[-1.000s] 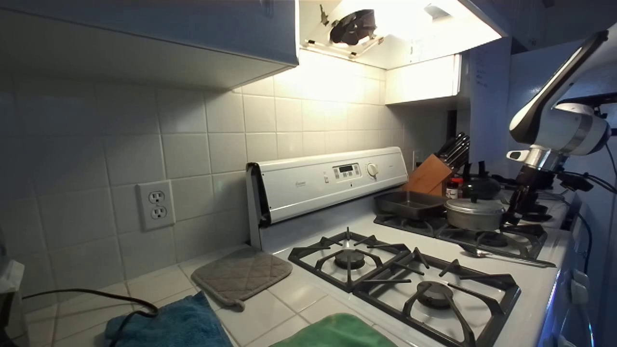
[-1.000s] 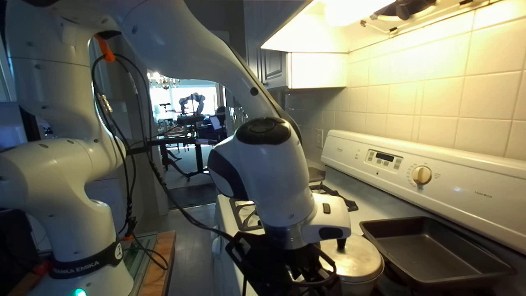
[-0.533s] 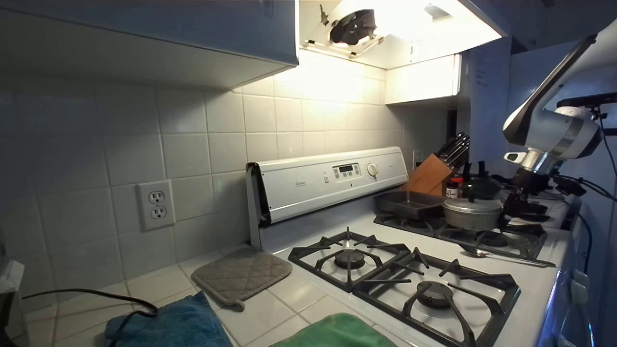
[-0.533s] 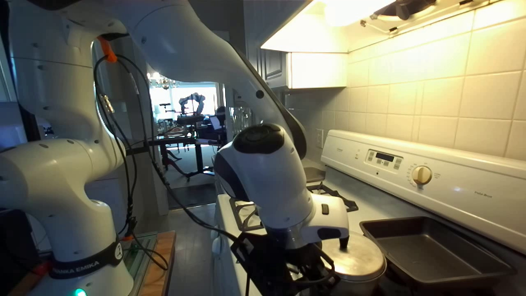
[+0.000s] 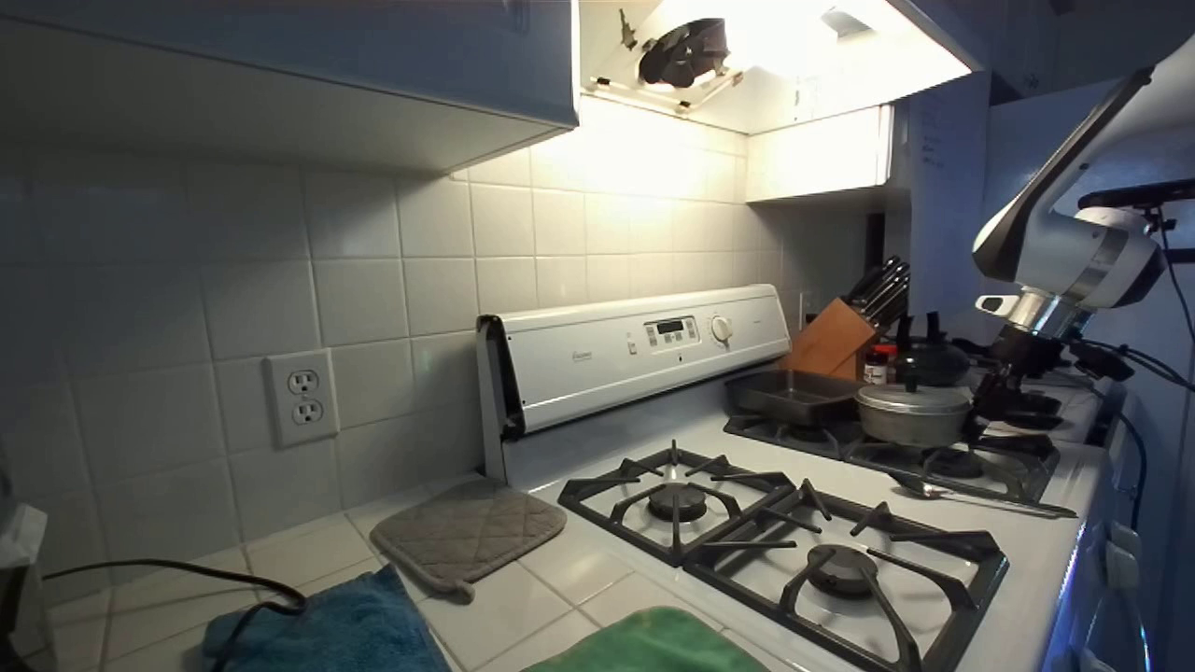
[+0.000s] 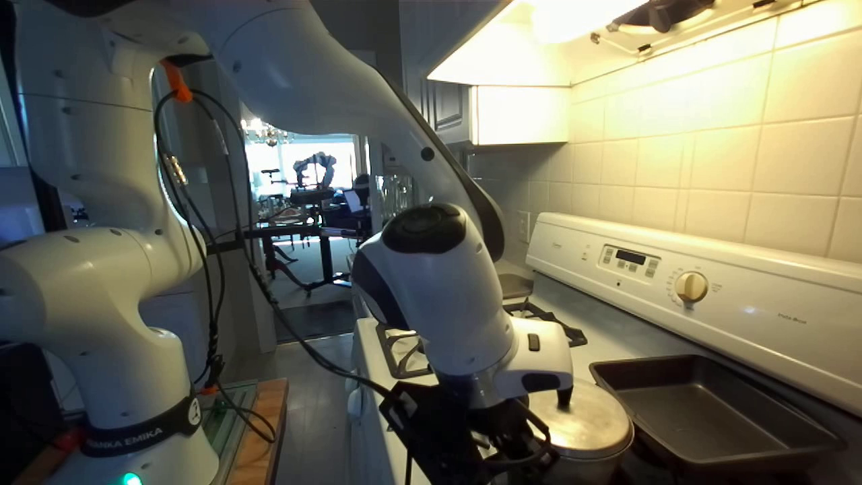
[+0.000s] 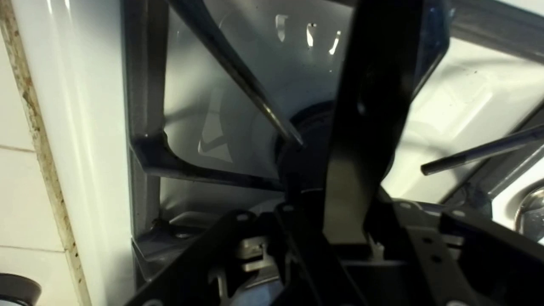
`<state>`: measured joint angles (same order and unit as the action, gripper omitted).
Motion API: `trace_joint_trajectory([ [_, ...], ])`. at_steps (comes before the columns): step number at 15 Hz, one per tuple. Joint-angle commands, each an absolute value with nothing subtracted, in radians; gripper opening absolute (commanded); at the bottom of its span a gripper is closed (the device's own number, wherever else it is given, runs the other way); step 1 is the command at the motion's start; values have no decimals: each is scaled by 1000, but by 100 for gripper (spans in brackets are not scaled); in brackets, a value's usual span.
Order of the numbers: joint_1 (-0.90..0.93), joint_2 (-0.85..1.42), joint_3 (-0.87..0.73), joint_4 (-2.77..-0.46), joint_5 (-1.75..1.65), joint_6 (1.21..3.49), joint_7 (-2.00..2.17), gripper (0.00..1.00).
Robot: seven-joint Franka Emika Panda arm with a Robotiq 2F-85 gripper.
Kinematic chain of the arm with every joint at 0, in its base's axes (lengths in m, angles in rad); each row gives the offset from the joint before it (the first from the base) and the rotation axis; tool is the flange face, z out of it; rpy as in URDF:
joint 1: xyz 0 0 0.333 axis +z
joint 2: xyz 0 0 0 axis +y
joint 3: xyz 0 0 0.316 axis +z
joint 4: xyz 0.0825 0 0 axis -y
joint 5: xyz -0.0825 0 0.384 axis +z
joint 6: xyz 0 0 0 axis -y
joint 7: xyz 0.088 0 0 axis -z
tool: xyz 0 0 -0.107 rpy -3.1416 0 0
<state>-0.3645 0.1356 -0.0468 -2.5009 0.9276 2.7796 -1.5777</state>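
Beside the lidded pot point(image 5: 915, 415) stand the dark fingers point(image 7: 304, 238); they are partly apart, on either side of a black handle point(image 7: 380, 93), and I cannot tell whether they grip it; the pot itself is over a burner grate point(image 7: 146, 85); next to the pot is a rectangular pan point(image 6: 714, 411); near the pot, a spoon point(image 5: 932, 490); behind the pot, in an exterior view, a knife block point(image 5: 831, 338).

Pot handle point(image 7: 372, 127): smooth, plastic-looking
Lid point(image 6: 592, 424): metal, satin sheen
Baking pan point(image 6: 727, 407): metal, low sheen
Stovetop point(image 7: 89, 148): glossy, enamel-like
Grate point(image 7: 146, 76): smooth metal, semi-gloss
Wall tiles point(image 5: 355, 219): smooth, glazed-looking
Potholder point(image 5: 471, 532): quilted cloth, matt
Towel point(image 5: 341, 625): rough cloth, matt
Knife block point(image 5: 826, 338): wood, smooth
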Motion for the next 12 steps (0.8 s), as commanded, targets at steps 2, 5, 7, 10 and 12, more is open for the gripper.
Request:
trace_joint_trajectory([
  [2, -377, 78, -48, -2516, 937, 2716, -1618, 12],
  [5, -377, 63, -52, -2518, 927, 2689, -1617, 12],
  [7, -376, 55, -56, -2517, 920, 2678, -1615, 12],
  [10, -377, 44, -61, -2517, 916, 2660, -1618, 12],
  [12, -379, 41, -64, -2515, 913, 2651, -1620, 12],
])
